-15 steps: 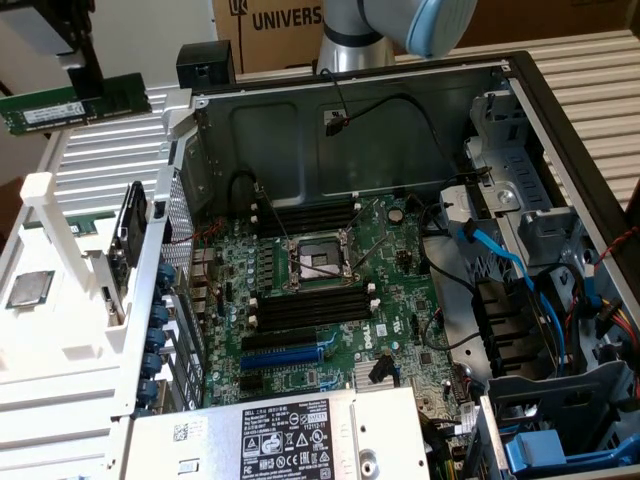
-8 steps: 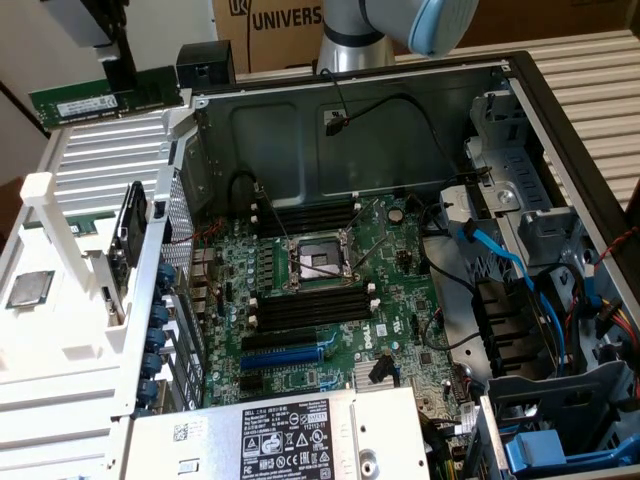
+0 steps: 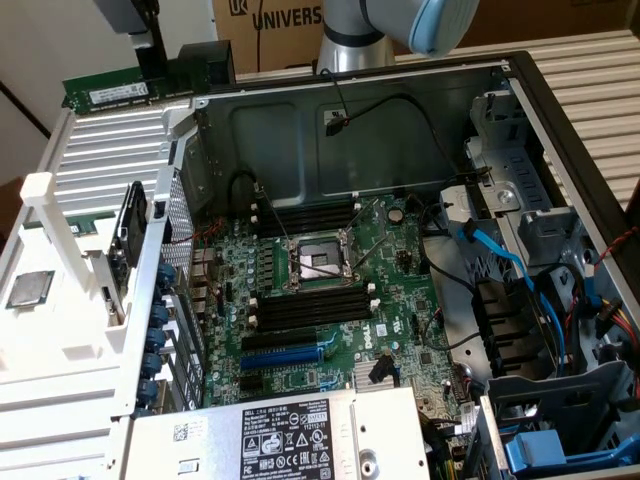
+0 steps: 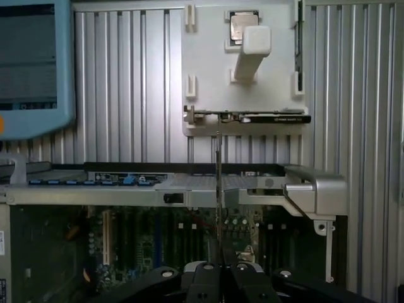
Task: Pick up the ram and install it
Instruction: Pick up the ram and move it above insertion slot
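The almost closed gripper (image 4: pixel 218 271) pinches the thin ram (image 3: pixel 105 93), which may tilt and miss the memory slots (image 3: pixel 310 307).

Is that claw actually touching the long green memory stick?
Touching. In the wrist view the gripper pinches the long green memory stick, seen edge-on, between its fingers.

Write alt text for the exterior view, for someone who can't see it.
A robot gripper holds a memory stick aloft near the corner of an open computer case, at the exterior view's upper left. Inside the case the green motherboard lies exposed, with long black memory slots.
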`<state>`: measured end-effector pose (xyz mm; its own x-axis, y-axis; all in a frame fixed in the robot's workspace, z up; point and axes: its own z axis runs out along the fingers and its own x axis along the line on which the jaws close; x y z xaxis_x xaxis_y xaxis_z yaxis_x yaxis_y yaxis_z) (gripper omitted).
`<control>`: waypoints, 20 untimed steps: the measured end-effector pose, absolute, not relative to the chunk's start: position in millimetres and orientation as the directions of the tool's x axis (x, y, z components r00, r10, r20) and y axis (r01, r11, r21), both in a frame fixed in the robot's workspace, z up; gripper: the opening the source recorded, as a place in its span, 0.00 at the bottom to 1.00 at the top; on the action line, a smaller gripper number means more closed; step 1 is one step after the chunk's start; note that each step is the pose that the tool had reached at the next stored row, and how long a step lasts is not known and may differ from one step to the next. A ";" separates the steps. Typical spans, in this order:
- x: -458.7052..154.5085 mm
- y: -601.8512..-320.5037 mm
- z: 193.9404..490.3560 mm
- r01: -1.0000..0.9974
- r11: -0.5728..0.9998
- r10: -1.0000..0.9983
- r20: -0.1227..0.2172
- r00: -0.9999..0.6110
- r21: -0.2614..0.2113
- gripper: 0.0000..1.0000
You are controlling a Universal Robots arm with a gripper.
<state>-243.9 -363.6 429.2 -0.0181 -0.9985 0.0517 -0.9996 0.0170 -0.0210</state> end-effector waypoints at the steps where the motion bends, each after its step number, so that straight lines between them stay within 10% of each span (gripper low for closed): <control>1: -241.0 -361.9 429.1 -1.000 0.017 -0.998 0.052 -0.018 -0.021 0.12; 20: -148.6 -350.7 419.6 -1.000 0.017 -0.999 0.052 -0.018 -0.021 0.12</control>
<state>-148.6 -350.7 419.6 -0.0178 -0.9985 0.0516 -0.9996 0.0167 -0.0210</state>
